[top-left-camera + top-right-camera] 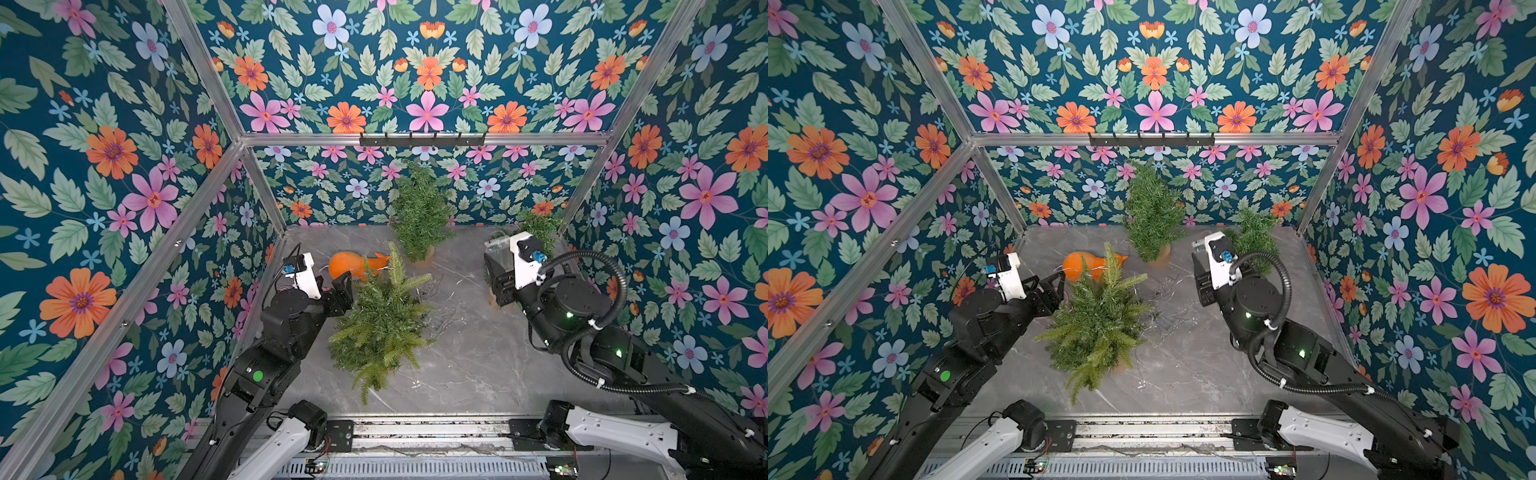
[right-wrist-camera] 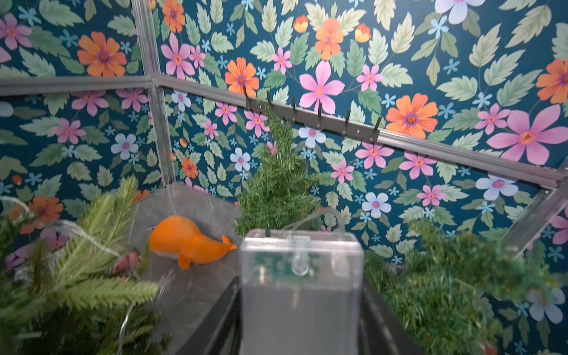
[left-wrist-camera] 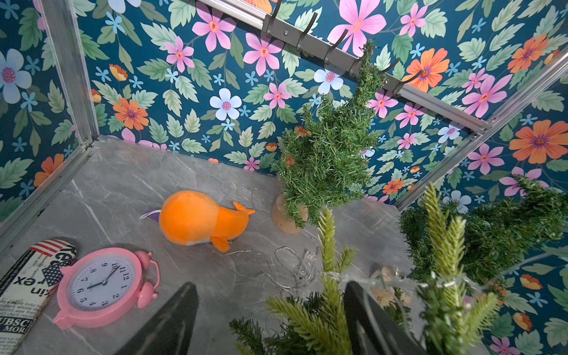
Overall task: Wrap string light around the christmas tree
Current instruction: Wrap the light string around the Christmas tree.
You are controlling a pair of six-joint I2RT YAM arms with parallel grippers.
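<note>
Item: christmas tree, pale green, mid-worktop. String light partly draped over its top, the rest loose beside it. Left claw spread at the tree. Right claw pinching clear battery box. Advice: circle box round tree, wire taut, branches unsnagged. Pink clock shows from left wrist only
</note>
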